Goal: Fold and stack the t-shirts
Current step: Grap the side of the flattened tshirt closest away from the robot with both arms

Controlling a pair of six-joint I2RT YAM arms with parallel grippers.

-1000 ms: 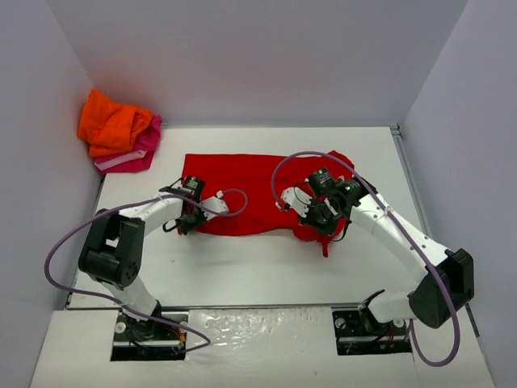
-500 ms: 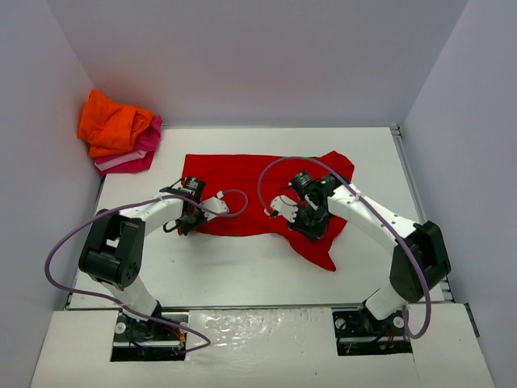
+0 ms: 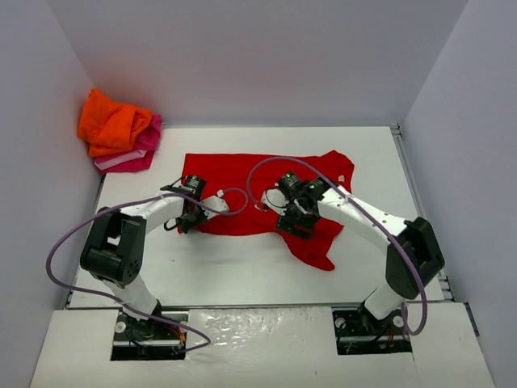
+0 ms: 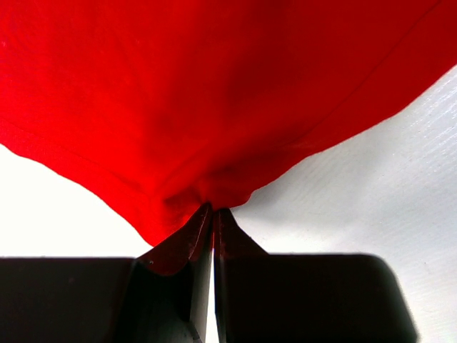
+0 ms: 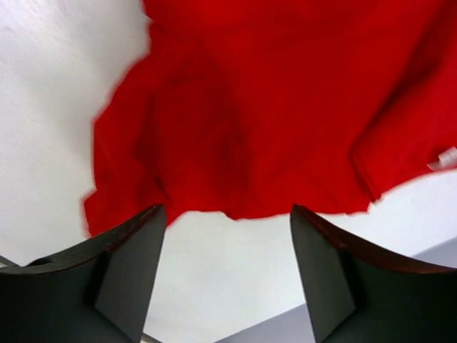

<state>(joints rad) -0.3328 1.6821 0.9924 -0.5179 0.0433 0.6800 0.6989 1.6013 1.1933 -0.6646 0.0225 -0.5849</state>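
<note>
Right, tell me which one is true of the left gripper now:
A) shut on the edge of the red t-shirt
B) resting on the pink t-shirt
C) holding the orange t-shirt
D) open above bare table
A: in the left wrist view, the left gripper has its jaws pressed together, with the hem of the red t-shirt bunched and pinched at their tips.

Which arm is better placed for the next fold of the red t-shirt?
Left, probably: the left end effector is shut on the red t-shirt's near hem; the right end effector is open, holding nothing.
</note>
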